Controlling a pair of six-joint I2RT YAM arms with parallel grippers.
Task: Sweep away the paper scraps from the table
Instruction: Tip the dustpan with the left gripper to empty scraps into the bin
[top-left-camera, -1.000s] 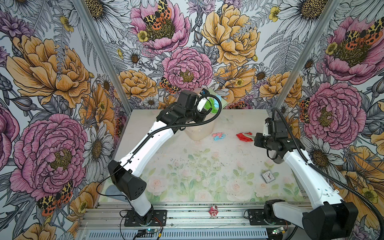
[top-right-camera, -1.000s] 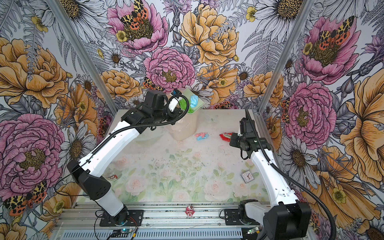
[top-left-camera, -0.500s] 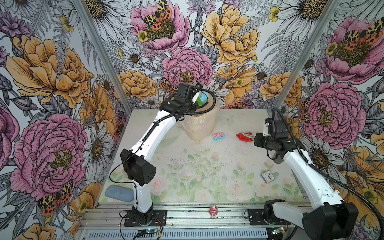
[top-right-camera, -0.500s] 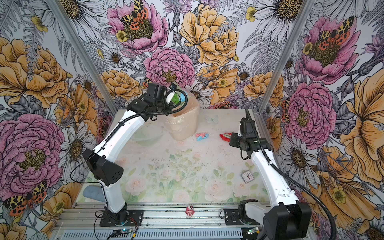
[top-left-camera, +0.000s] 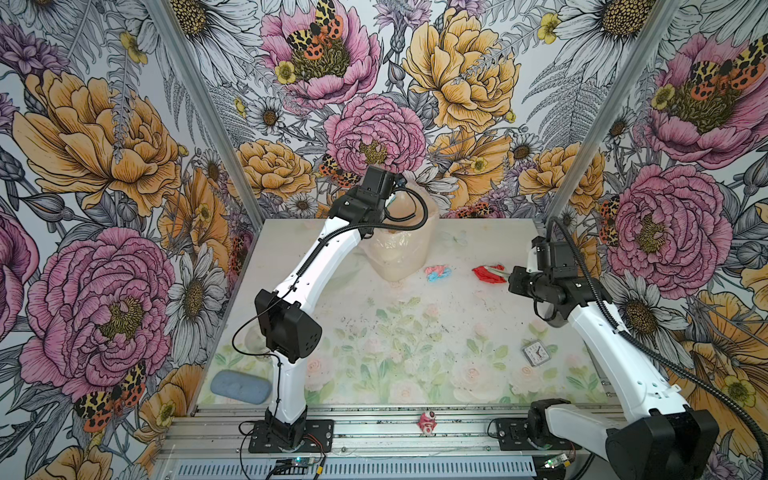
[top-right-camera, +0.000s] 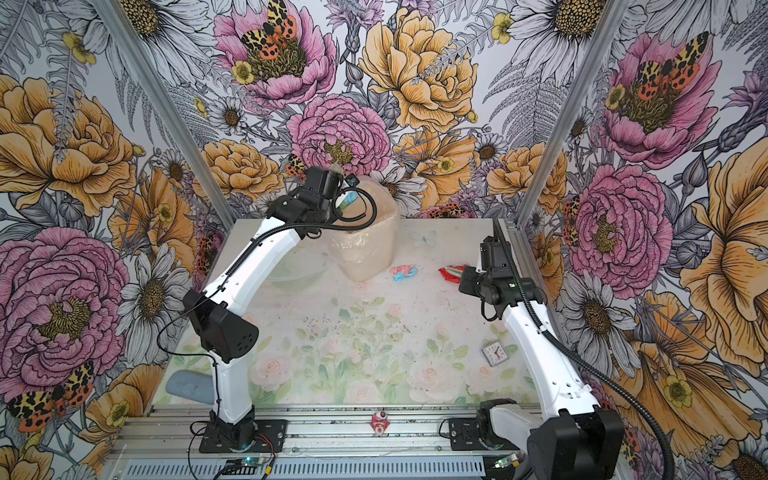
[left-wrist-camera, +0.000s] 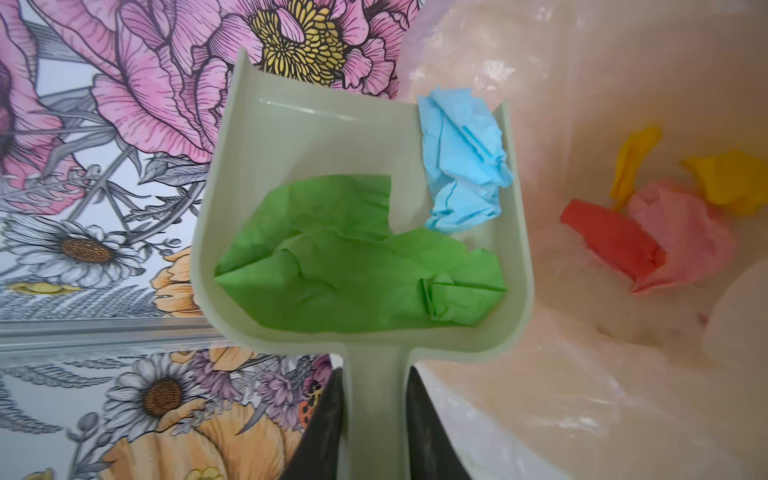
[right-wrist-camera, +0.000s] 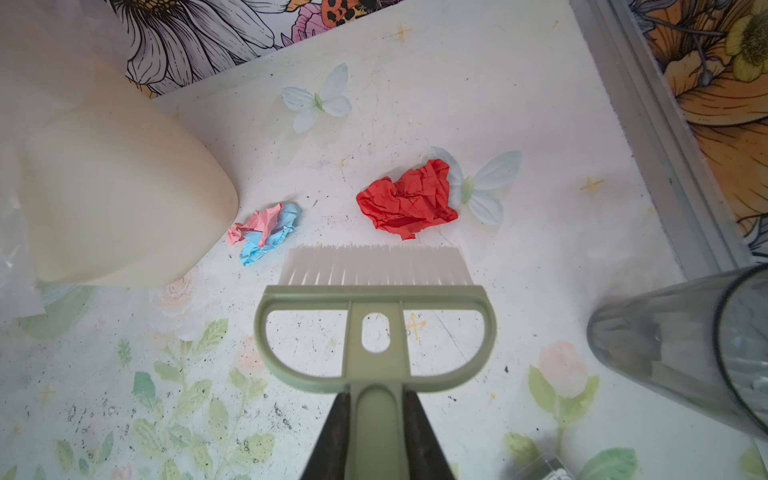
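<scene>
My left gripper (left-wrist-camera: 376, 374) is shut on the handle of the pale green dustpan (left-wrist-camera: 311, 137), held up at the mouth of the lined bin (top-left-camera: 399, 253). In the pan lie a green scrap (left-wrist-camera: 353, 266) and a light blue scrap (left-wrist-camera: 461, 166). Red (left-wrist-camera: 611, 241), pink (left-wrist-camera: 685, 232) and yellow (left-wrist-camera: 727, 178) scraps lie inside the bin. My right gripper (right-wrist-camera: 376, 399) is shut on the brush (right-wrist-camera: 374, 266), well above the table (top-left-camera: 415, 332). Beyond its bristles lie a red scrap (right-wrist-camera: 409, 195) and a pink-and-blue scrap (right-wrist-camera: 266, 230).
A small square clock (top-left-camera: 536, 353) lies at the front right. A blue-grey pad (top-left-camera: 240, 385) sits in the front left corner. A dark translucent cup (right-wrist-camera: 685, 345) stands by my right arm. A pink-red figurine (top-left-camera: 427, 422) sits on the front rail. Dark crumbs speckle the middle.
My left arm has carried the dustpan from beside the bin to over its mouth, its elbow swinging toward the back. The right arm and brush have not moved.
</scene>
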